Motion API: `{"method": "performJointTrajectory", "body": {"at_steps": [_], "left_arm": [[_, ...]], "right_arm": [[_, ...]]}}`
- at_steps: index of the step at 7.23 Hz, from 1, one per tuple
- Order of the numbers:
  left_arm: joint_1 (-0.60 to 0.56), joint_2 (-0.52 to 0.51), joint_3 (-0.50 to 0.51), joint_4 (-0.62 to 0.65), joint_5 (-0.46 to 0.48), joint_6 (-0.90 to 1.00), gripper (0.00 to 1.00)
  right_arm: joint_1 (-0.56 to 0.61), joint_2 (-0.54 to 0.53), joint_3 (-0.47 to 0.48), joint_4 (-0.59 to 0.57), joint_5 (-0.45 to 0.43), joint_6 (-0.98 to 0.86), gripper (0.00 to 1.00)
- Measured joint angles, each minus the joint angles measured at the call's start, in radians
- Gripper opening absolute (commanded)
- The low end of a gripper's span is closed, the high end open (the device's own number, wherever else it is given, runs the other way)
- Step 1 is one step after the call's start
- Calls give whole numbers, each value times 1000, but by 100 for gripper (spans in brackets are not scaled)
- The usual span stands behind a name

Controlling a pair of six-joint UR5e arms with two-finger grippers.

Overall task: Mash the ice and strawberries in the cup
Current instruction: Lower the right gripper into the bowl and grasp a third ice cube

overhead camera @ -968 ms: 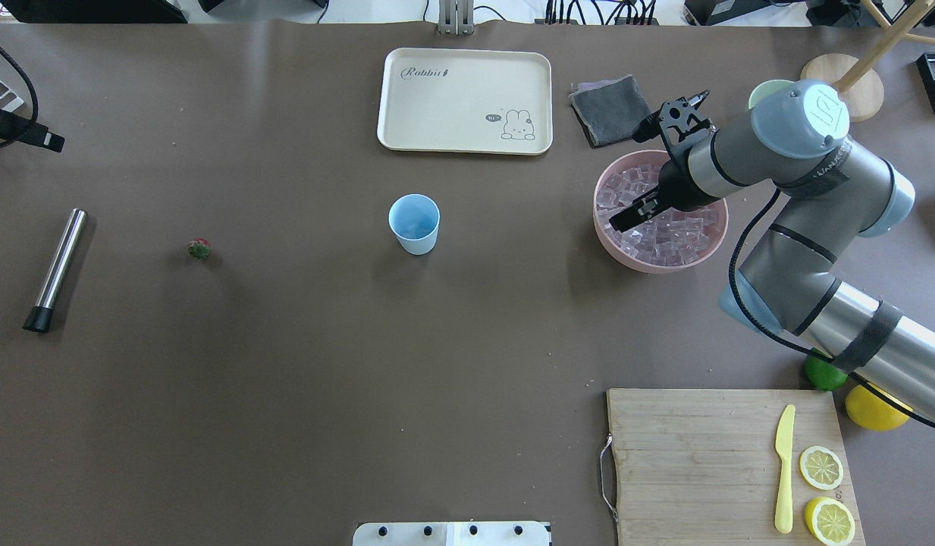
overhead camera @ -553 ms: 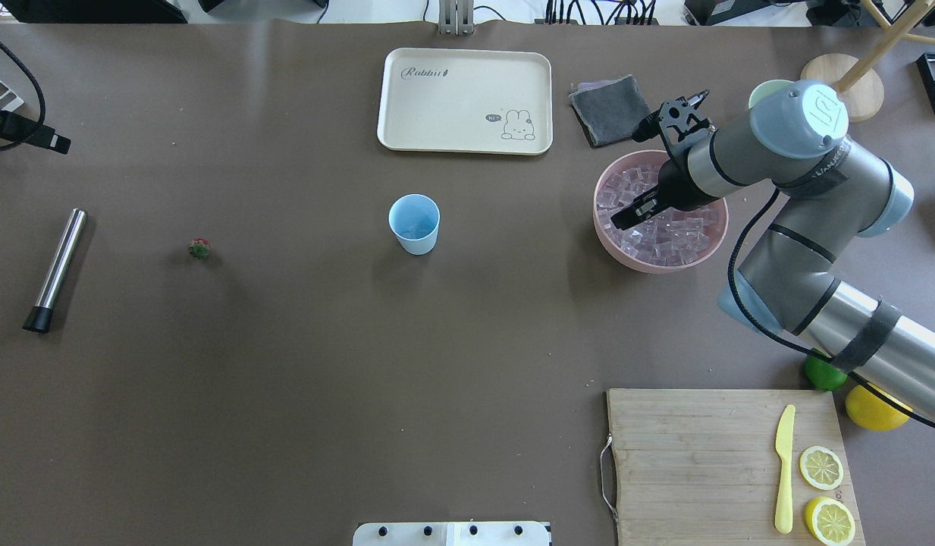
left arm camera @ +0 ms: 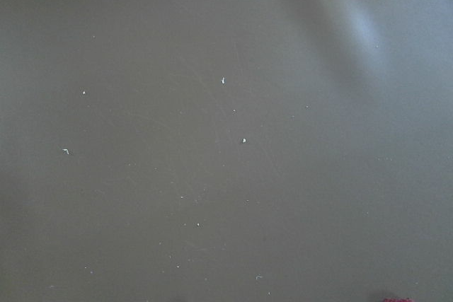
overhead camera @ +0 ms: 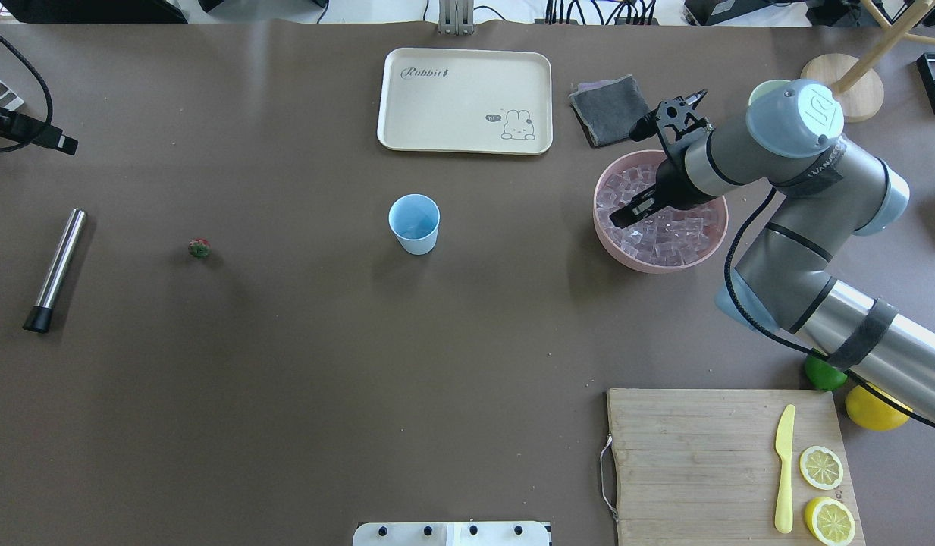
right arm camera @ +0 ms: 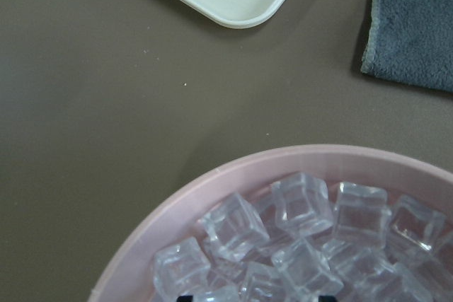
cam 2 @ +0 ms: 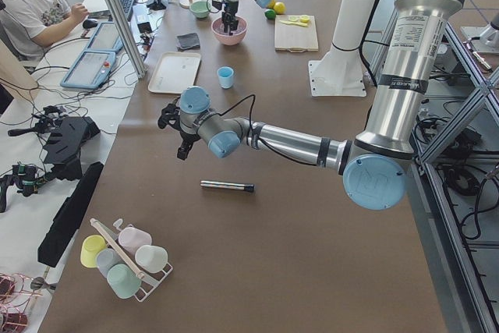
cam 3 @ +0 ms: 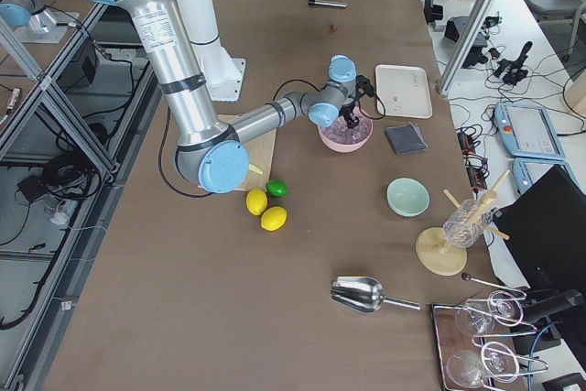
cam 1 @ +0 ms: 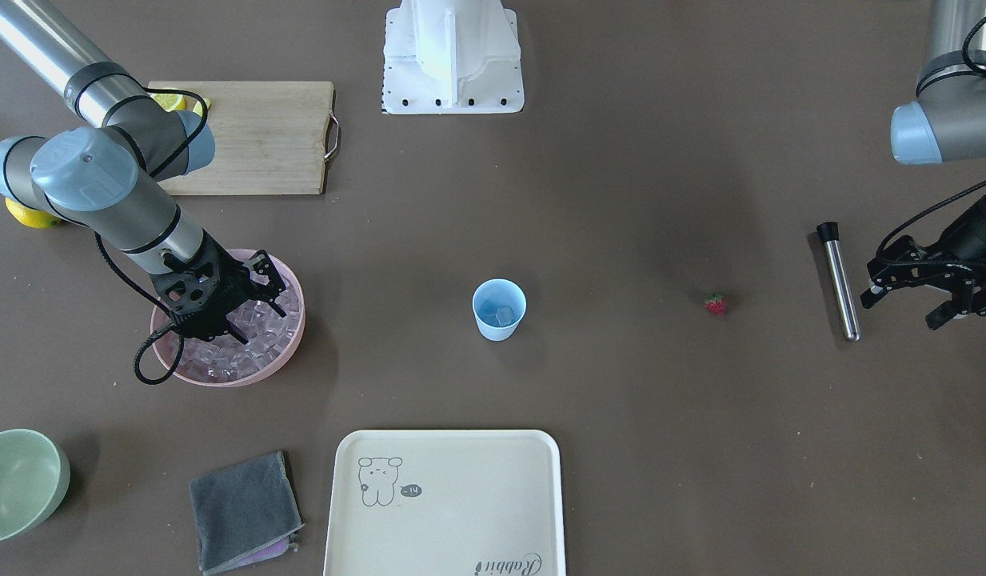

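The light-blue cup [overhead camera: 414, 224] stands upright mid-table, and the front-facing view shows an ice cube [cam 1: 504, 316] inside it. The rest of the ice [overhead camera: 664, 235] fills the pink bowl [overhead camera: 657, 267] on the right. My right gripper [overhead camera: 620, 219] is open with its tips low over the ice [right arm camera: 297, 245] in that bowl. The strawberry [overhead camera: 199, 248] lies alone on the table at the left. My left gripper [cam 1: 900, 308] is open and empty, hovering beyond the steel muddler [overhead camera: 55, 269]. The strawberry [cam 1: 715, 303] is well apart from it.
A cream rabbit tray [overhead camera: 464, 98] and a grey cloth [overhead camera: 610, 110] lie at the far side. A cutting board [overhead camera: 694, 455] with a yellow knife and lemon slices sits near right, with a lime [overhead camera: 820, 371] and a lemon [overhead camera: 869, 409] beside it. A pale green bowl [cam 1: 17, 480] is far right.
My right gripper has shifted slightly inside the pink bowl, staying over the ice. My left gripper has crept a little further in at the left edge.
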Motion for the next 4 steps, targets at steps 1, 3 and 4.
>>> {"method": "performJointTrajectory", "body": {"at_steps": [1,3,4], "left_arm": [[2,-1,1,0,0,-1,97],[5,-2,2,-1,0,-2,97],[5,-3,2,-1,0,-2,97]], "right_arm": [[0,1,-1,0,0,1,55],[0,1,-2,-1,-1,0,37],[0,2,-2,-1,-1,2,30]]}}
